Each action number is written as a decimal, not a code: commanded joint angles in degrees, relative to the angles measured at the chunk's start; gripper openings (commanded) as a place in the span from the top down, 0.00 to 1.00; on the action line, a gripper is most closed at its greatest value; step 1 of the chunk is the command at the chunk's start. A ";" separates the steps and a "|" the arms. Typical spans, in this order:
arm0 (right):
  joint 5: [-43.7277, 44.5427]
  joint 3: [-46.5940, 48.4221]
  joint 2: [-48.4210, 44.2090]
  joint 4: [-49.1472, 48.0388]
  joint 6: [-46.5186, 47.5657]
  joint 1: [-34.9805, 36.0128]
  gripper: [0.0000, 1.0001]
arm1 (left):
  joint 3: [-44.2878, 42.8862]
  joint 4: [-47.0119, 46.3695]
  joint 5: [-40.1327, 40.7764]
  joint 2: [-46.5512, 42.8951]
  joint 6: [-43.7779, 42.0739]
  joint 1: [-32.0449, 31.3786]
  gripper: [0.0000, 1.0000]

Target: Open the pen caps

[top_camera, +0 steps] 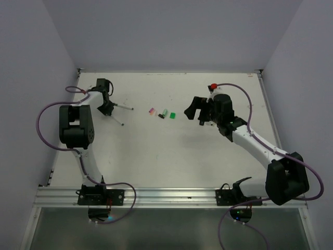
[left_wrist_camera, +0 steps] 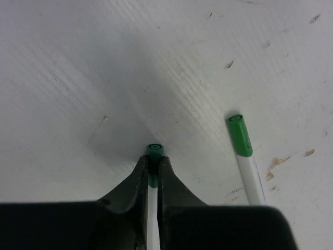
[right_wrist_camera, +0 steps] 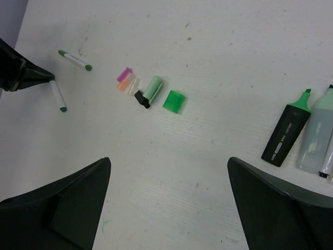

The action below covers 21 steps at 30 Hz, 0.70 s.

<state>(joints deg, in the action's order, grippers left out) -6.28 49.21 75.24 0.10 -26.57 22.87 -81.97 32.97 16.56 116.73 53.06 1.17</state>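
At the left of the bench (top_camera: 156,156), the left tool (left_wrist_camera: 153,160) is clenched on a white pen (left_wrist_camera: 152,224) at its green cap (left_wrist_camera: 154,150). The pen is judged light, stiff and slippery. Keep hold of the cap itself. The right tool (right_wrist_camera: 169,208) stands released.

white table (top_camera: 156,156), surface scuffed, a few brown specks (left_wrist_camera: 281,161); pale lilac walls (top_camera: 171,31) on three sides; aluminium rail (top_camera: 171,195) along the near edge, dark glassy panel (top_camera: 171,229) below it; small red cable fitting on top of the right gripper
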 commanded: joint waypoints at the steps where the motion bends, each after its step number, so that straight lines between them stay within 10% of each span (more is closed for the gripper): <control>1: -5.92 -0.25 1.22 -5.27 0.11 0.24 0.01 | 6.72 -1.92 -4.25 -3.34 -4.27 -0.29 1.00; 21: -7.35 2.20 15.71 -19.08 -2.16 22.38 0.05 | 33.63 -25.41 -14.00 -32.17 0.55 -15.49 1.00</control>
<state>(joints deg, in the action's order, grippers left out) -15.92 49.19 88.62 -13.96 -26.33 43.57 -50.28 13.76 4.21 87.77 51.11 -13.43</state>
